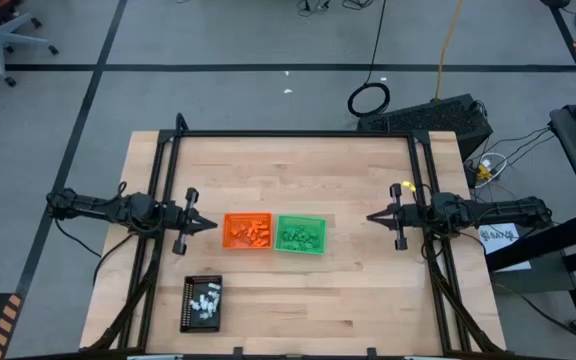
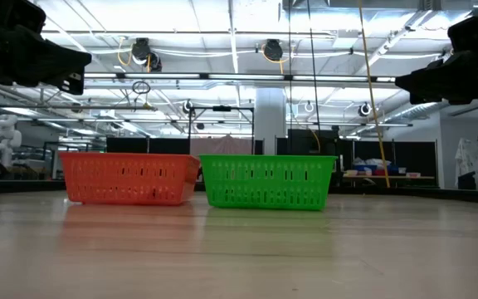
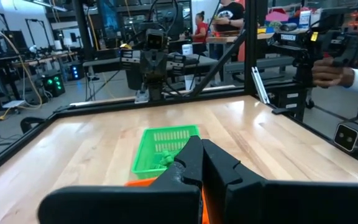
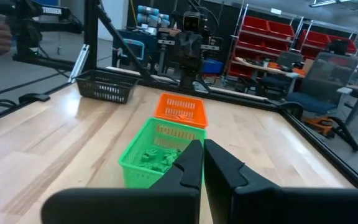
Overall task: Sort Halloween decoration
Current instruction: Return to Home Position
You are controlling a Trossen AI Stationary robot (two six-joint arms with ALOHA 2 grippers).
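Small orange trinkets (image 1: 248, 233) lie in the orange tray (image 1: 229, 219) and green ones (image 1: 298, 237) in the green tray (image 1: 319, 219), side by side at the table's middle. White trinkets (image 1: 206, 303) lie in the black tray (image 1: 189, 314) near the front left. My left gripper (image 1: 211, 224) hovers shut, level, just left of the orange tray. Right of the green tray, my right gripper (image 1: 372, 215) hovers shut and level, well apart from it. Neither holds anything.
A black frame (image 1: 298, 134) borders the table's far and side edges. Bare wood lies between the green tray and my right gripper and along the front right. A person's hand (image 3: 331, 73) shows beyond the table's edge in the left wrist view.
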